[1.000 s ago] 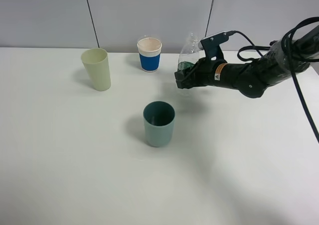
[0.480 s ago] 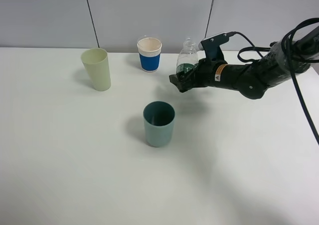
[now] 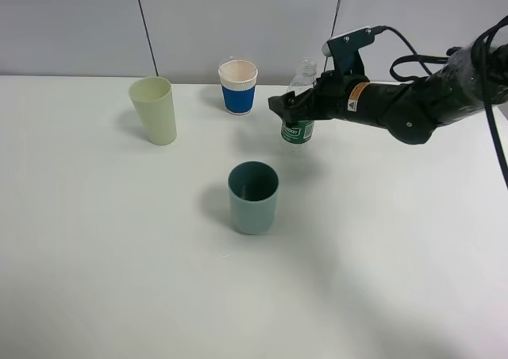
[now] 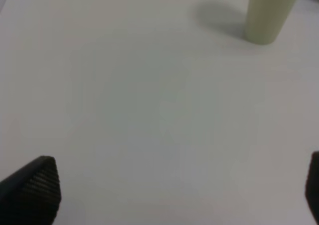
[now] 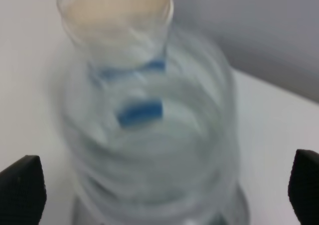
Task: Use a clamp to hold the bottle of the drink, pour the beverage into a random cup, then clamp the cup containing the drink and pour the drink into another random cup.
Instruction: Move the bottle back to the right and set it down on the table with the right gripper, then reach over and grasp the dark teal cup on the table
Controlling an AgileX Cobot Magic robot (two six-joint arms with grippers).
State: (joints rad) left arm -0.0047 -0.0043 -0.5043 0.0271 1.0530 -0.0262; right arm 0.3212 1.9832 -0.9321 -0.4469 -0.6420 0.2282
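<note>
Bottle point(image 3: 297, 131): stands upright on the white table point(image 3: 119, 256), to the right of the paper cup and behind the teal cup in the high view; clear ribbed body, green label low down, no cap on the neck.
Right gripper point(image 3: 286, 109): placed around the upper part of the bottle, above the label. Jaws spread wide; in the wrist view the two black fingertips point(image 5: 20, 190) sit far out on either side, with free space between each one and the bottle (so no pinch on it).
Left gripper point(image 4: 172, 190): hangs over bare table, jaws wide apart, nothing between them. Outside the high view.
Teal cup point(image 3: 253, 198): upright near the middle of the table, well apart from the other cups. Dark inside; not possible to tell if holding liquid.
Yellow-green cup point(image 3: 155, 110): upright at the back left, also visible from the left wrist.
Paper cup point(image 3: 238, 86): white with blue sleeve, upright at the back, near the bottle but not touching.
</note>
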